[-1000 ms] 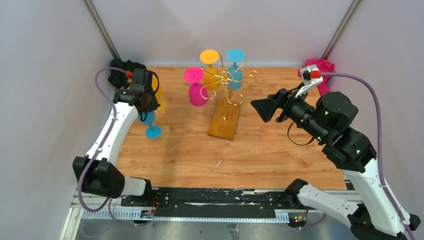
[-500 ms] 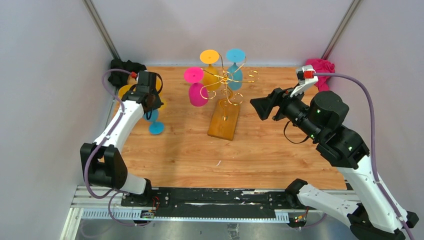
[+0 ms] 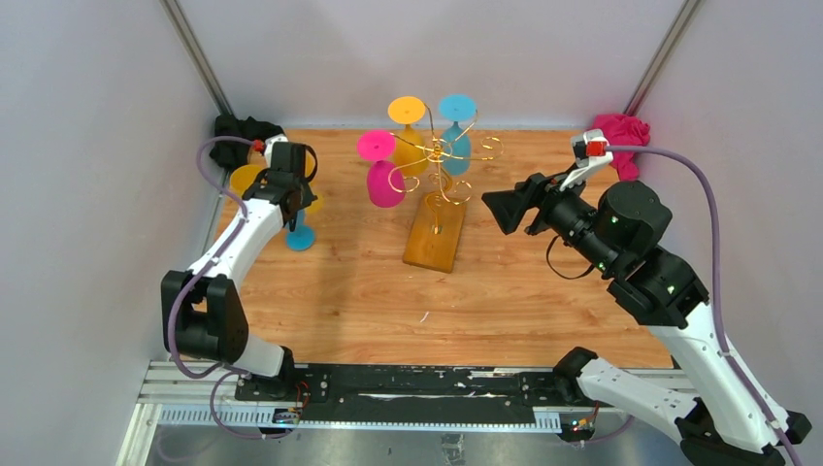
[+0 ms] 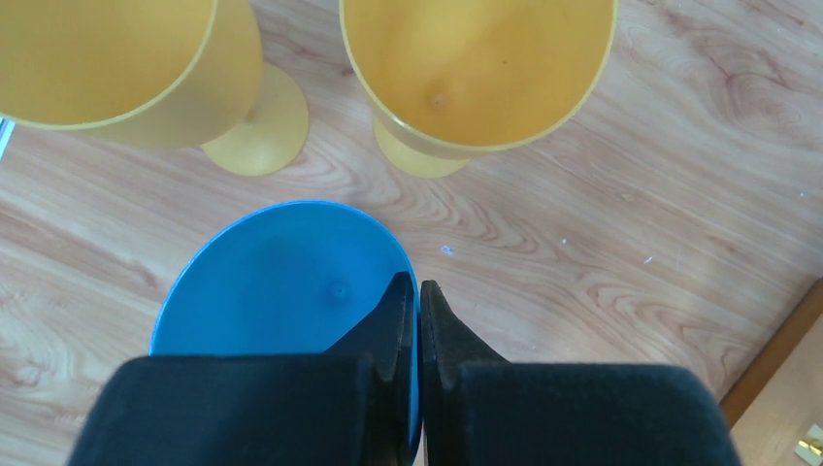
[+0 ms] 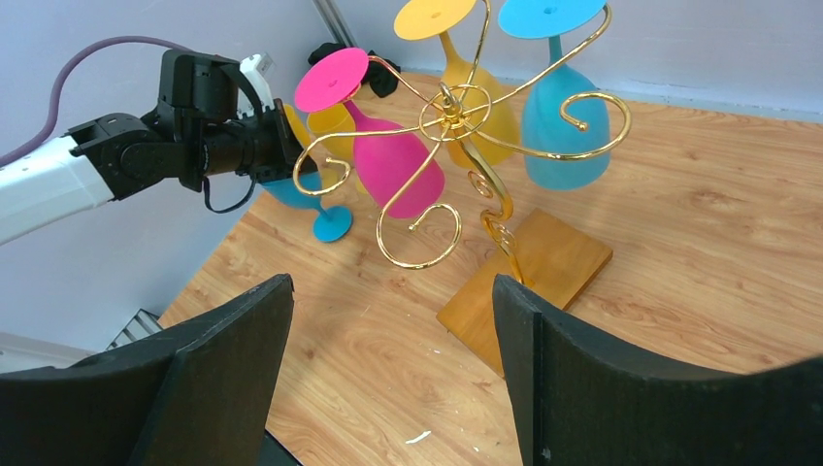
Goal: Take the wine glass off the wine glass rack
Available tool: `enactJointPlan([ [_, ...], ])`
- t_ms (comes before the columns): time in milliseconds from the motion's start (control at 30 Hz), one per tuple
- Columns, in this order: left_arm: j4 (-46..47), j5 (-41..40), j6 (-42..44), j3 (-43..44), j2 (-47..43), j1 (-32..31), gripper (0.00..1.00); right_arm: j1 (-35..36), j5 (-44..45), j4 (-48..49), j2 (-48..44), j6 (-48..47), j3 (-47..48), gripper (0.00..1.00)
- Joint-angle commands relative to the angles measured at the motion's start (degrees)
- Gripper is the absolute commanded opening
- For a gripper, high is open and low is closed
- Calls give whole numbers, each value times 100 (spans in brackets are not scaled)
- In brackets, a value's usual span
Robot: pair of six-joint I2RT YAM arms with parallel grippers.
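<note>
My left gripper (image 4: 417, 291) is clamped on the rim of the blue wine glass (image 4: 281, 291), with one finger inside the bowl, one outside, and the wall pinched between them. The glass is off the wine glass rack (image 3: 442, 160) and stands upright at the far left of the table (image 3: 369, 291), just beside two yellow glasses (image 4: 476, 68).

As I read it, the step in hand is setting this glass down. To do it well I want the foot flat on the wood before I let go. Then I part the fingers only a little and lift straight up, so the inner finger does not catch the rim and tip the bowl into its yellow neighbours.

My right gripper (image 5: 390, 286) has its fingers wide apart and holds nothing. It faces the rack, where a pink glass (image 5: 393, 165), a hanging yellow glass (image 5: 476, 97) and a hanging blue glass (image 5: 558, 107) are slung upside down on the gold scroll arms.

The left wrist camera shows the pinch on the rim and how near the yellow bowls are, but nothing of the stem or foot. The right wrist camera gives that side view — the foot looks to be at the wood, though from that far off I cannot tell whether it touches. Only the top view shows the whole layout: the rack on its wooden base (image 3: 434, 233) sits mid-table, well apart from the left group.
</note>
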Motion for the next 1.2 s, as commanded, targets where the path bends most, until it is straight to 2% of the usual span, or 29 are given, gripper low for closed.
enactJointPlan([
  [0,327,-161,-45,-63,237,41,0,-72,-59,222,-35,4,-119,80],
  [33,296,-115,-77,-62,284,41,0,-74,-59,219,-29,14,-129,80],
  [167,237,6,-157,-134,376,40,17,-87,-225,221,-18,51,-172,81],
  [233,200,31,-157,-173,366,41,21,-90,-274,223,-3,72,-174,82],
  [433,-37,48,-106,-153,-19,41,37,-96,-354,243,11,151,-201,82],
  [867,-1008,-16,49,987,-1466,41,46,-104,-499,385,12,308,-315,82],
  [933,-921,385,-7,1114,-1639,36,47,-102,-499,422,8,324,-344,82],
  [1000,-748,1133,-209,1195,-1771,39,47,-107,-491,446,26,324,-371,82],
  [1100,-70,2825,-940,976,-1900,41,49,-106,-473,462,59,314,-361,82],
  [1167,790,4131,-1745,652,-1910,41,49,-99,-457,456,58,311,-342,82],
])
